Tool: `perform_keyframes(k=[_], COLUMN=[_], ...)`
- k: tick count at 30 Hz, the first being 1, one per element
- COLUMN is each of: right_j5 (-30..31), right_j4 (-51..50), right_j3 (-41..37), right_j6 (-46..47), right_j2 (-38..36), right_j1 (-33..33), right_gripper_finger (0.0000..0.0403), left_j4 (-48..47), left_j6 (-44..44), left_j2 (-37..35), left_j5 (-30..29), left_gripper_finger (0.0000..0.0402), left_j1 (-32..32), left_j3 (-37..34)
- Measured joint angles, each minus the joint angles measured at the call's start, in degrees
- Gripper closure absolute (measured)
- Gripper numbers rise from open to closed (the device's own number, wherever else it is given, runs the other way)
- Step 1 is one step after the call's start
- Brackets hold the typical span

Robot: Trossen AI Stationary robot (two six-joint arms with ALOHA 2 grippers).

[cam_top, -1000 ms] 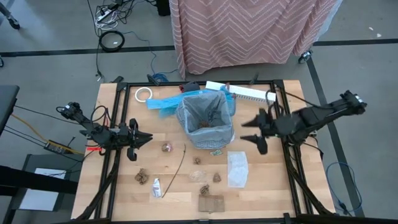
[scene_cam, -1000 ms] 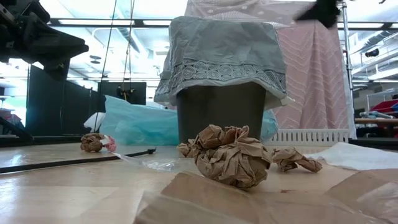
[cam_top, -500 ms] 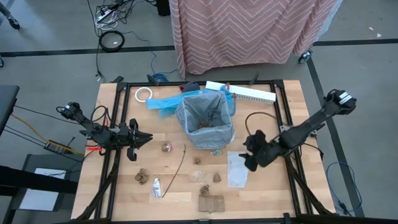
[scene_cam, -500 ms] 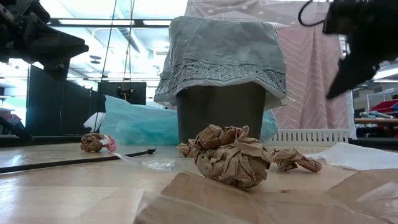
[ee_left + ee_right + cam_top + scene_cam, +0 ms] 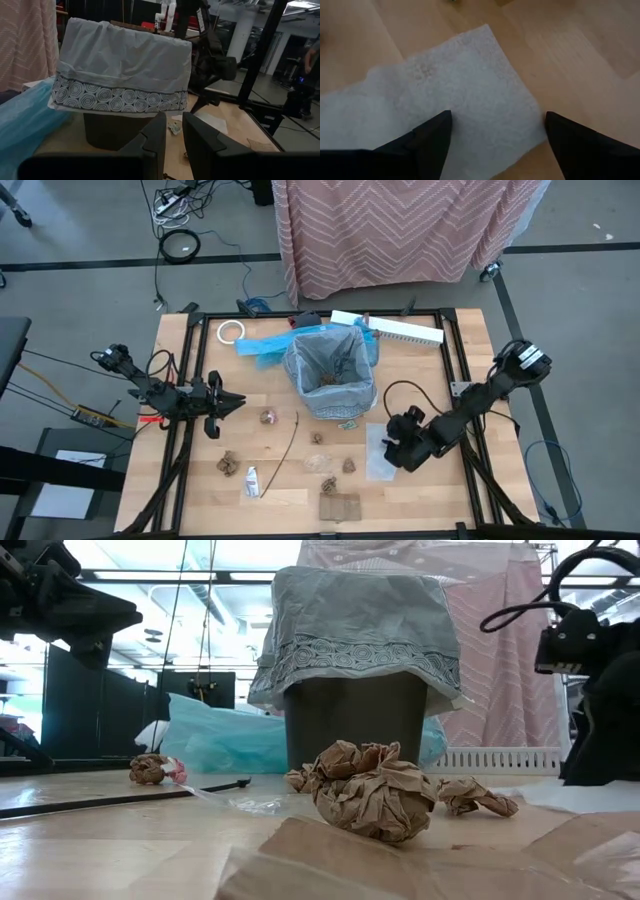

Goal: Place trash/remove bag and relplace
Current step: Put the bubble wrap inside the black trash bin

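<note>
The right hand (image 5: 392,448) is low over the table (image 5: 190,480), fingers (image 5: 432,137) spread wide and empty, poised just above a white, cloth-like sheet (image 5: 380,450) that lies flat on the wood to the right of the bin (image 5: 355,725). The wrist view shows both dark fingers straddling that sheet (image 5: 465,95), not touching it as far as I can tell. The left hand (image 5: 232,402) hangs back on the left side of the table, well apart from the bin, its fingers (image 5: 155,137) drawn narrow with only a slim gap and nothing between them. The bag (image 5: 330,365), grey and wrinkly, lines the bin, its patterned hem folded down over the rim (image 5: 360,655); some brown scraps show inside it from above. Most of the trash is scattered on the table in front of the bin: brown paper wads (image 5: 227,464), a thin stick (image 5: 285,448), a small white tube (image 5: 251,480) and a brown cardboard square (image 5: 338,507) near the front edge. Behind the bin lie a bright blue plastic bag (image 5: 262,348) and a white tape roll (image 5: 231,331).
</note>
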Motion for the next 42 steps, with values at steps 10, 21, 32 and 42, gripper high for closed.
perform_keyframes(k=[10,21,32,42], right_j5=[2.74,2.24,4.39,17.44], right_j4=[-0.03,-0.60,-0.02,1.84], right_j3=[0.06,0.68,13.89,31.36], right_j6=[3.95,3.49,-21.76,-60.08], right_j2=[3.42,-3.78,-15.09,-21.53], right_j1=[0.31,0.31,0.28,-2.19], right_gripper_finger=[0.0294,0.0401,0.0403,0.0403], left_j4=[0.00,0.00,0.00,0.00], left_j6=[-0.04,-0.04,0.24,0.37], left_j2=[0.00,0.00,0.00,0.00], left_j5=[0.00,0.00,0.00,-0.02], left_gripper_finger=[0.0329,0.0329,0.0330,0.0330], left_j1=[0.02,0.02,0.01,-0.01], left_j3=[0.00,0.00,0.00,0.00])
